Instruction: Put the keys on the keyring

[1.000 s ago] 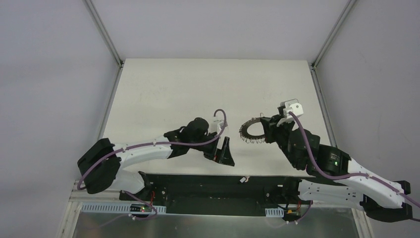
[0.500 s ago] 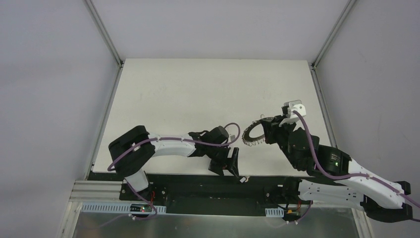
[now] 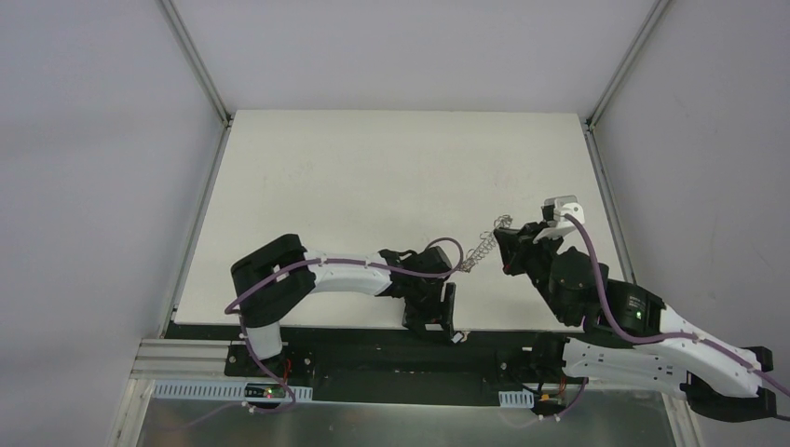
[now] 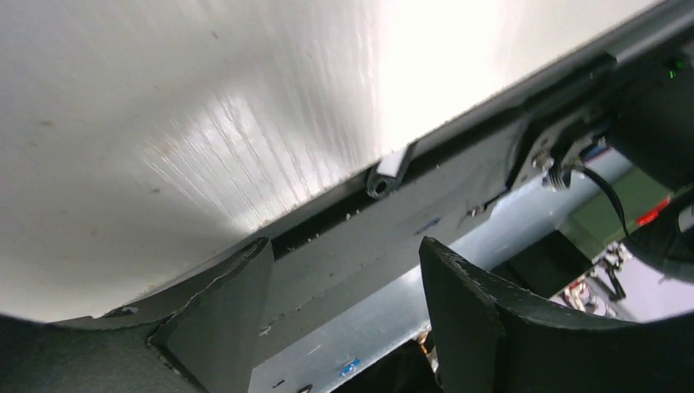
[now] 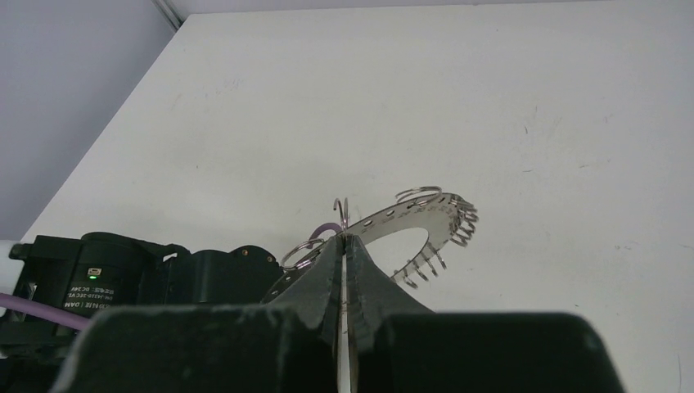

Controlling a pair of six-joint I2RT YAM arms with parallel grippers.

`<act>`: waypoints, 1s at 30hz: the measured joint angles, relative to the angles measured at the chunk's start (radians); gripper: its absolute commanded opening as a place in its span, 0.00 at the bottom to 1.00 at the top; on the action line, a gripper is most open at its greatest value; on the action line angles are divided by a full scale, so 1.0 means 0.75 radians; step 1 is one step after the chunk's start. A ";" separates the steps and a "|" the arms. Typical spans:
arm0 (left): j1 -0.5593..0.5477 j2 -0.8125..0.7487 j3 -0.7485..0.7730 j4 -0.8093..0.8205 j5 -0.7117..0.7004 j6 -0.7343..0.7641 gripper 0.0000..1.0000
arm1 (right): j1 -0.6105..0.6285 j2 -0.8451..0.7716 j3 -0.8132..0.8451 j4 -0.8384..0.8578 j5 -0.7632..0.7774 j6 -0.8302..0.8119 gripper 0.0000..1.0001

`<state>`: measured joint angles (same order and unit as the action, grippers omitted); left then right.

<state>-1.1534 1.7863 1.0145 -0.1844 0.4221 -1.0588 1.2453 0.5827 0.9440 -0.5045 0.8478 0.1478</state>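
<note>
My right gripper is shut on the keyring, a silvery ring fringed with wire loops, and holds it edge-on above the table. In the right wrist view the ring sticks out beyond the closed fingertips of that gripper. My left gripper is open and empty at the table's near edge. In the left wrist view a tiny dark piece with a pale end, the key, lies in the gap at the table's edge, beyond the open gripper. The key also shows in the top view.
The white table is bounded by grey walls and metal corner posts. The black base bar runs along the near edge, with a metal rail and wiring below it.
My left arm has folded in and swung its gripper right and down to the near edge. My right gripper has turned the keyring from flat to edge-on.
</note>
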 measured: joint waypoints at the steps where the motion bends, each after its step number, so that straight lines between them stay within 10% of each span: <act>1: -0.003 0.013 0.020 -0.024 -0.022 -0.007 0.62 | -0.001 -0.008 -0.009 0.002 -0.001 0.003 0.00; 30: -0.142 0.299 0.460 -0.455 -0.347 -0.208 0.50 | -0.001 -0.177 -0.093 0.028 -0.136 0.048 0.00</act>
<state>-1.2602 2.0106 1.3598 -0.5259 0.1619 -1.2148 1.2449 0.4500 0.8742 -0.4835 0.7456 0.1841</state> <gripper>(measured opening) 0.503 0.008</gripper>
